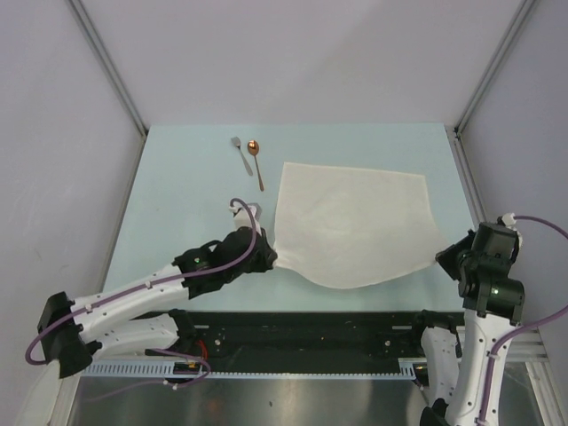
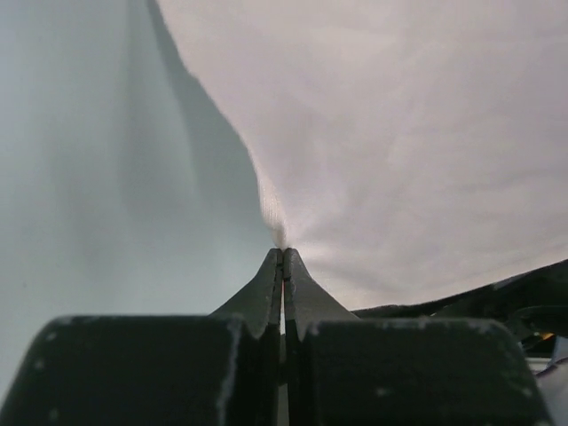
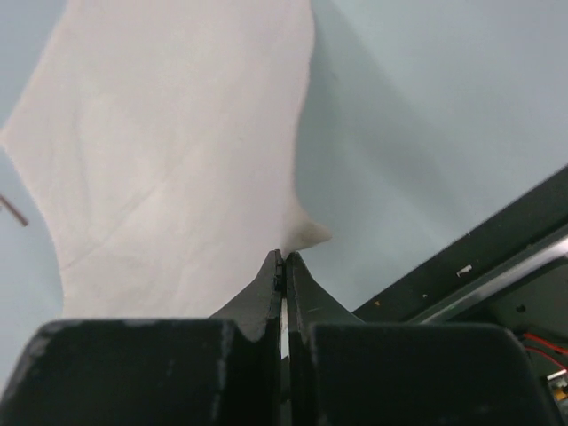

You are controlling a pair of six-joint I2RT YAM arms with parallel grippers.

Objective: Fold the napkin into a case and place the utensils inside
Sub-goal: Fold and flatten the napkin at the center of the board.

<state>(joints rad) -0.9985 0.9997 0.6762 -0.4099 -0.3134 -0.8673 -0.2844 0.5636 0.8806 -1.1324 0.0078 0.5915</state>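
Though limp, napkin [image 1: 355, 222] corners within tools [image 1: 271, 257] [image 1: 441, 259]

The right gripper [image 3: 282, 256] pinches the napkin [image 3: 177, 151] corner between its fingers [image 3: 262, 293]

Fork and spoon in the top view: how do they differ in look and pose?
The fork is all silver; the spoon has a copper-orange bowl. The spoon looks longer, its handle reaching nearer the arms than the fork's. The fork lies left of the spoon, farther from the napkin. Both lie flat on the table, heads toward the far edge, clear of the napkin.
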